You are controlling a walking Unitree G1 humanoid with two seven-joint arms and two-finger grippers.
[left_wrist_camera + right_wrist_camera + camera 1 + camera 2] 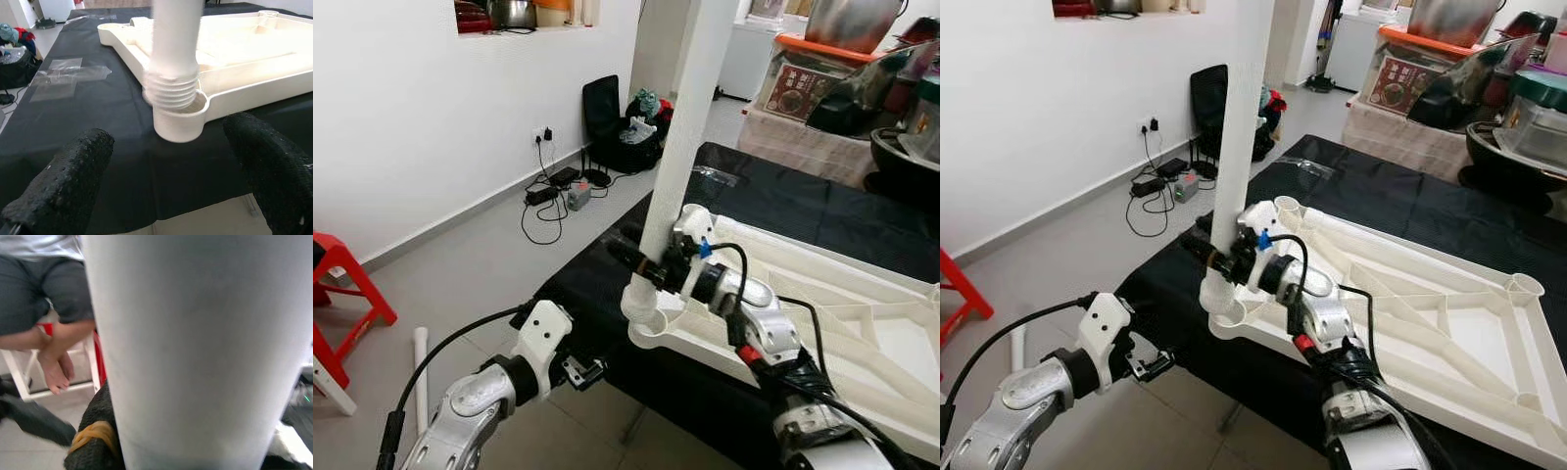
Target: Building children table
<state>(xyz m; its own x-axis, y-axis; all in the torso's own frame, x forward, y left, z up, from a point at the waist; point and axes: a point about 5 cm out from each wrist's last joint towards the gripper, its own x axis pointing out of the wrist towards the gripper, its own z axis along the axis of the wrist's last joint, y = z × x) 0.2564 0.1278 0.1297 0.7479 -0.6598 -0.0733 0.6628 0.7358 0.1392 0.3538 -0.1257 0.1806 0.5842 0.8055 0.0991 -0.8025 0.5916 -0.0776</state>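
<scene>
My right gripper (641, 266) is clamped on the white leg (680, 137), low down, just above its threaded end. The leg stands nearly upright, leaning a little to the right at its top, with that threaded end at the rim of the near-left corner socket (180, 118) of the tabletop (1449, 323). In my left wrist view the threads still sit above the socket rim, so the leg is not yet in. The tabletop lies upside down on a black cloth (783, 211), ribs up, and another socket (1525, 285) shows at its far right corner.

My left gripper (587, 371) hangs below and to the left of the corner, off the near edge of the cloth, fingers (68, 183) spread wide and holding nothing, pointed at the socket.

A second white leg (420, 377) lies on the floor to the left, near a red stool (347, 294). In my right wrist view a person (46, 298) sits on a stool beyond the leg.
</scene>
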